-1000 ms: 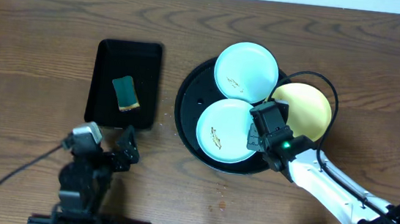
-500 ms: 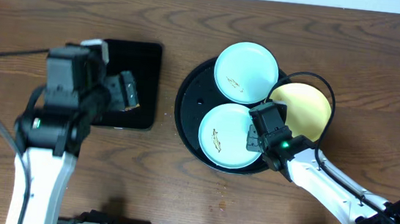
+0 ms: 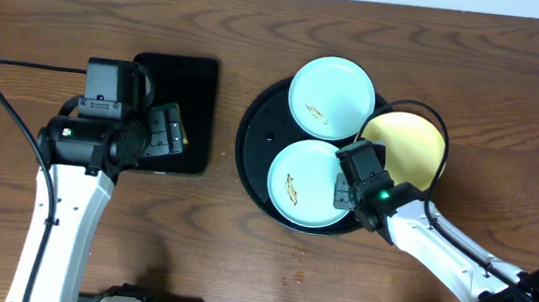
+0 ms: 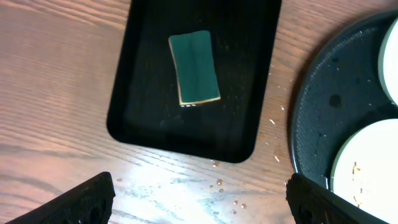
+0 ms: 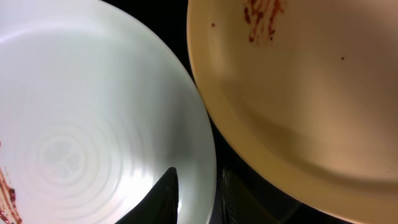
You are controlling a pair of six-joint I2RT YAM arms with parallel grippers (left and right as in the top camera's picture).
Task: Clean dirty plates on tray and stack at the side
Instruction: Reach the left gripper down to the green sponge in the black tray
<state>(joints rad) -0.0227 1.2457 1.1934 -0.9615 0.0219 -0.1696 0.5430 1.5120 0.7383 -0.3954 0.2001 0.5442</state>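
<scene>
Three plates sit on the tray (image 3: 255, 130): a blue plate (image 3: 331, 97) at the back, a near plate (image 3: 301, 182) in front, and a yellow plate (image 3: 406, 149) that sticks out past the tray's rim. The near plate and the yellow plate lie just beside each other. All three have small food smears on them.

The right gripper (image 3: 342, 190) is at the near plate's edge. One finger is over the plate and the other is just outside its rim. I cannot tell if the jaws are pinching it yet. The left gripper (image 3: 172, 132) has its jaws spread wide and holds nothing. It hangs over the sponge (image 4: 194, 68) in the small tray (image 4: 249, 74).

The plates look light, thin, stiff and very smooth, so I think they can slip. The rim is the best place to pinch, because the middle is flat with nothing to grab. The sponge looks soft, so it should be squeezed across its narrow sides.
</scene>
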